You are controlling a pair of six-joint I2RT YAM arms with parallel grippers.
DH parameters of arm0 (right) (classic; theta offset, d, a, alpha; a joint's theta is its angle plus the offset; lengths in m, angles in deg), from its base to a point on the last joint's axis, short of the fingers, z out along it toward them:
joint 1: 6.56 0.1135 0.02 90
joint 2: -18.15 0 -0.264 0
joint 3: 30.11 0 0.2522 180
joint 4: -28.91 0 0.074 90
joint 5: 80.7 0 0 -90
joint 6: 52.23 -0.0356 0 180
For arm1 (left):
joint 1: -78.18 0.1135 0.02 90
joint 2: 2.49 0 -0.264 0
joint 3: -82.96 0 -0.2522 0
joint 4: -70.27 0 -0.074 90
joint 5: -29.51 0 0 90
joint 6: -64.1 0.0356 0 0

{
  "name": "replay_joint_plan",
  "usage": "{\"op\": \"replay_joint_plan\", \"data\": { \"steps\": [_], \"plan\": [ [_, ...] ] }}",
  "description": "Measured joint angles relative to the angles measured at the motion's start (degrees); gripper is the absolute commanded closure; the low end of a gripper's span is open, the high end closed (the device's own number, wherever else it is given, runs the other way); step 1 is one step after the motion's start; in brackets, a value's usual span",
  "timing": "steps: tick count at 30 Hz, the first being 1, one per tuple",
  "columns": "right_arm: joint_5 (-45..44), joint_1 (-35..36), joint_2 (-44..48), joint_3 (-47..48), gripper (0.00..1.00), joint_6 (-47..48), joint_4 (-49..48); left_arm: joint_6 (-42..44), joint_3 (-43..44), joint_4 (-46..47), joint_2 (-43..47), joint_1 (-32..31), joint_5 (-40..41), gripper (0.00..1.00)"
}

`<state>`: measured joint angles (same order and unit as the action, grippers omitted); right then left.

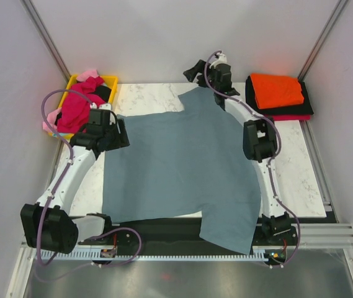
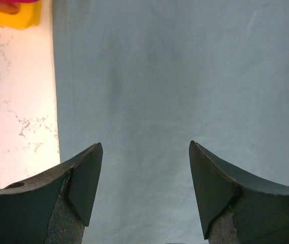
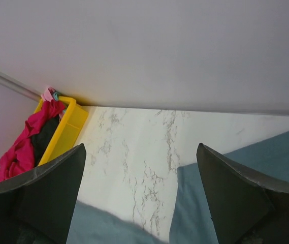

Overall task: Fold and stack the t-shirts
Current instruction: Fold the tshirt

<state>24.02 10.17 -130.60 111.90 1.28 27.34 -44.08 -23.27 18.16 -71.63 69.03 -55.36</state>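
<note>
Gaping empty, left gripper (image 2: 146,144) and right gripper (image 3: 141,146) (slate t-shirt (image 1: 182,167) spread out)

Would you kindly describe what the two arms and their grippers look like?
The left arm and right arm have white links, black joint housings and looping grey-lilac cables. The left gripper and right gripper carry dark, wedge-shaped fingers.

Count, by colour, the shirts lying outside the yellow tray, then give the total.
orange shirt: 1
black shirt: 1
red shirt: 1
blue-grey shirt: 1
Total: 4
</note>
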Motion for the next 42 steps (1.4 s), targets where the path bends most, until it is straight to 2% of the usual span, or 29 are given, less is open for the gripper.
{"op": "replay_joint_plan", "data": {
  "steps": [7, 11, 16, 23, 29, 36, 42],
  "plan": [
    [-6.64, -5.25, 28.72, -24.83, 0.02, 7.23, 8.22, -1.75, 5.16, -1.07, -9.66, -0.98, -2.27, 0.23],
    [-8.68, -5.22, 36.63, -34.56, 0.03, 9.25, 12.0, -4.04, 12.37, -1.6, -17.59, -1.27, -2.97, 0.21],
    [-7.87, -4.04, 32.06, -38.69, 0.03, 10.01, 18.05, -4.98, 23.43, -1.81, -29.86, -1.18, -1.92, 0.23],
    [-7.17, -3.87, 24.98, -39.71, 0.03, 9.49, 23.45, -5.27, 32.54, -1.79, -47.32, -0.85, -0.11, 0.23],
    [-7.41, -4.61, 18.73, -31.47, 0.02, 8.07, 22.67, -5.55, 42.16, -4.81, -58.49, -0.68, 0.42, 0.23],
    [-9.68, -7.58, 13.46, -23.67, 0.02, 3.78, 22.71, -5.46, 67.76, -9.09, -73.61, -0.68, 0.72, 0.22],
    [-9.7, -10.34, 6.49, -12.79, 0.02, 1.36, 23.69, -5.03, 80.83, -10.27, -80.89, -0.7, -1.29, 0.16]
  ]
}}
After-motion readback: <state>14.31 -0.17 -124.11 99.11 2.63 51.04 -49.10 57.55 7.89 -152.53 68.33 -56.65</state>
